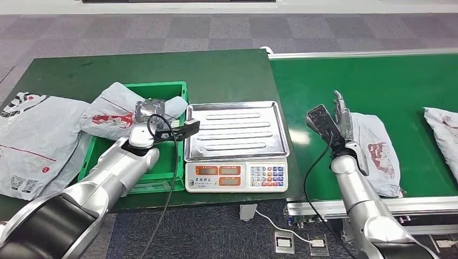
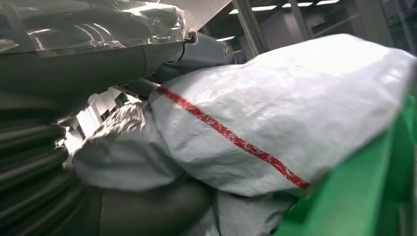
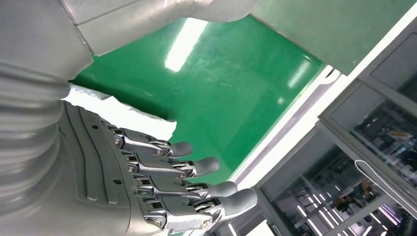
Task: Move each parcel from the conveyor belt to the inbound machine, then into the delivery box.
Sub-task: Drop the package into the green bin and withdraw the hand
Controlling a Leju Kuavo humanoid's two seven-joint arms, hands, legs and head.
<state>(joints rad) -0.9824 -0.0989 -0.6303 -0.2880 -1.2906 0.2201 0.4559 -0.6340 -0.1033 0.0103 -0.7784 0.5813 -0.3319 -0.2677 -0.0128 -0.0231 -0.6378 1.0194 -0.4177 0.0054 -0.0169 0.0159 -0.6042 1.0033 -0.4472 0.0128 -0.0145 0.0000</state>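
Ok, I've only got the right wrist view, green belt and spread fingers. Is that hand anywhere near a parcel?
Observer: Yes. The head view shows the right hand at the left edge of a grey parcel lying on the conveyor belt.
Operator: Is the scale free?
Observer: Its steel tray holds nothing.
Operator: And the left hand?
Observer: The left hand is over the green box, against a red-striped parcel. I cannot tell whether it grips it.

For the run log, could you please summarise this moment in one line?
left hand: against parcel over crate, grip unclear | right hand: open beside belt parcel
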